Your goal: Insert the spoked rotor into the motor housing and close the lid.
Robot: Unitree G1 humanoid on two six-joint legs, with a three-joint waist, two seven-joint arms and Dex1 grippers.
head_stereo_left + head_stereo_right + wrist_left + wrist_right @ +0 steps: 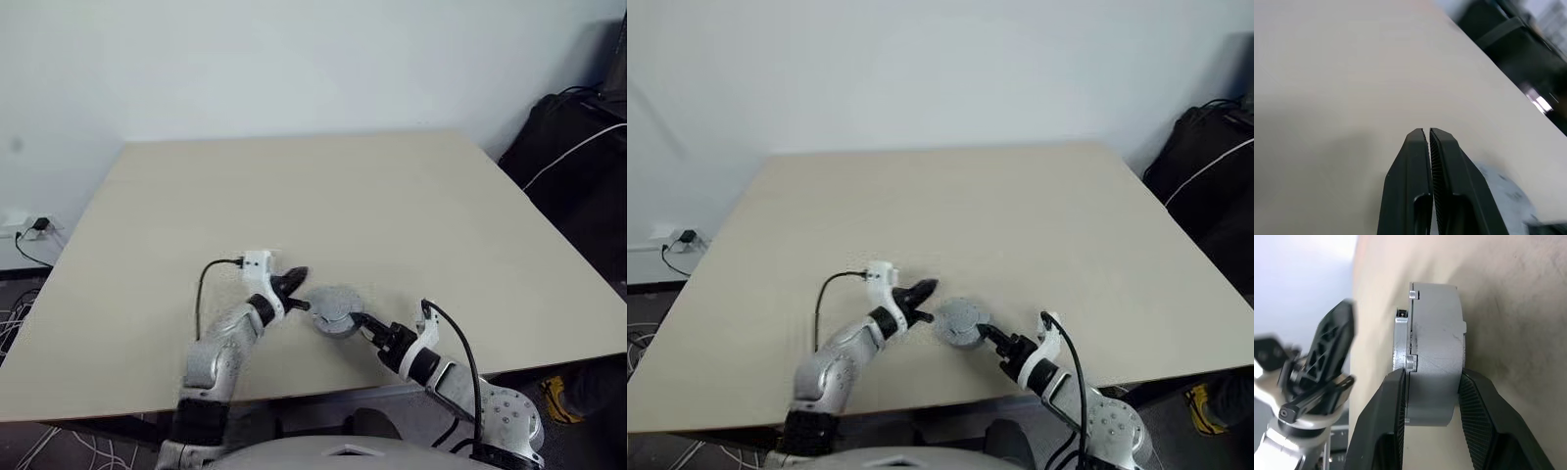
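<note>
While my right pincer [364,324] clamps the motor housing [1437,352] with lid [333,305] on, my clenched, empty left pincer [299,279] should press the lid squarely.

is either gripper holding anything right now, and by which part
The right gripper clamps the round grey metal motor assembly across its flat faces at the near edge, one finger on each face. The left gripper is shut and holds nothing.
</note>
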